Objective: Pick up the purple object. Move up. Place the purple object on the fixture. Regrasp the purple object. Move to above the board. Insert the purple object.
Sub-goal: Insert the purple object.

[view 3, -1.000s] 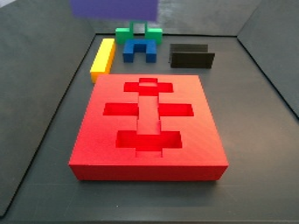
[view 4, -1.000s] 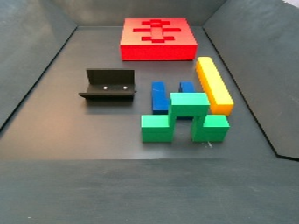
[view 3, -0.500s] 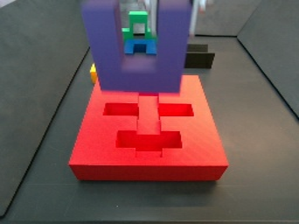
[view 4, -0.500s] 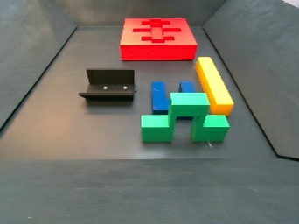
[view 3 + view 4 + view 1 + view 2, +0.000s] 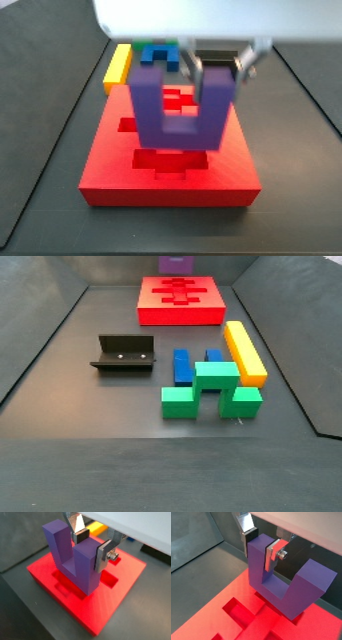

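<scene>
Fixture [image 5: 122,353] sits at 9 o'clock on the floor, green block [image 5: 211,389], blue block [image 5: 183,363] and yellow bar [image 5: 243,350] at 3 o'clock. Gripper [image 5: 91,543] hangs over the red board [image 5: 170,150], silver fingers [image 5: 272,552] pinching one prong of the purple object [image 5: 183,108], prongs up, base above the cutouts. No readable writing.
</scene>
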Robot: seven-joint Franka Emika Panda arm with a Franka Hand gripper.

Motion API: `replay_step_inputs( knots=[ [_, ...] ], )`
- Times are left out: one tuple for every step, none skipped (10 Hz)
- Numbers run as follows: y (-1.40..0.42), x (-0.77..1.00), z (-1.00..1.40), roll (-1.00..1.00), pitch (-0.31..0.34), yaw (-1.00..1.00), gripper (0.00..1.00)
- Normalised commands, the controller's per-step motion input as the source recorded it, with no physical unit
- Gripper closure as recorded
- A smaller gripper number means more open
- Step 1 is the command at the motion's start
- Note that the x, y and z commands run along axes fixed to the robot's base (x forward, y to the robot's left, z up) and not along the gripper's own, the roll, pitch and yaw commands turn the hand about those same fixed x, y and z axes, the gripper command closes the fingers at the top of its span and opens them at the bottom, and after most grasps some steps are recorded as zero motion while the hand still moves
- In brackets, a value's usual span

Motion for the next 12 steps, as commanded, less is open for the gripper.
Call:
replay_step_inputs(
  knots=[
    [-0.22, 0.05, -0.57, 0.00, -0.111, 0.00, 1.00],
    [-0.10, 0.18, -0.29, 0.00, -0.067, 0.09, 1.00],
    [0.00, 0.24, 0.00, -0.04, -0.023, 0.34, 1.00],
    [0.00, 0.07, 0.12, -0.01, 0.000, 0.38, 1.00],
    [0.03, 0.06, 0.04, 0.00, 0.000, 0.32, 1.00],
    [0.03, 0.00, 0.00, 0.00, 0.000, 0.29, 1.00],
    [0.01, -0.10, 0.00, 0.00, 0.000, 0.07, 1.00],
    [0.07, -0.27, 0.00, 0.06, 0.000, 0.00, 1.00],
    [0.09, -0.34, -0.02, 0.14, 0.000, -0.13, 1.00],
    [0.07, -0.39, 0.00, 0.13, 0.000, -0.21, 1.00],
    [0.00, -0.20, 0.00, 0.05, 0.000, -0.10, 1.00],
    [0.00, -0.09, 0.00, 0.03, -0.009, 0.00, 1.00]
  ],
)
